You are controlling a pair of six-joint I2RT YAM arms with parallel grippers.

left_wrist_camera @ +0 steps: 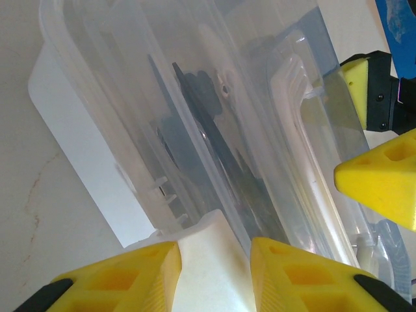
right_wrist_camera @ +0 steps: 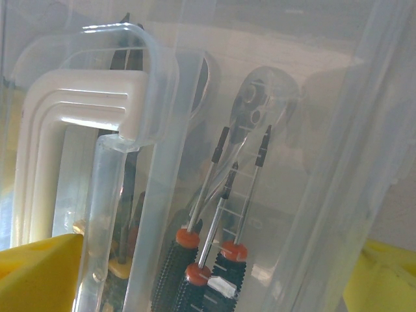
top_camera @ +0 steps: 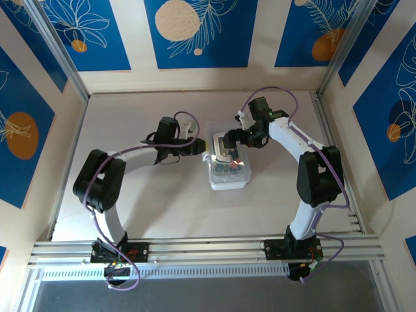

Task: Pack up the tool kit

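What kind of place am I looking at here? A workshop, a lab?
Most likely a robot test booth in a lab: two arms bolted to a metal rail, a table walled in by blue-patterned panels, one clear tool case between the arms.

Bright, even light fills the overhead view; the arms (top_camera: 104, 179) cast only soft, faint shadows on the pale counter (top_camera: 162, 208). Up close, the clear case (right_wrist_camera: 260, 130) shows white glare streaks and hazy reflections. The left tool (left_wrist_camera: 211, 266) sits blurred at the frame's bottom edge.
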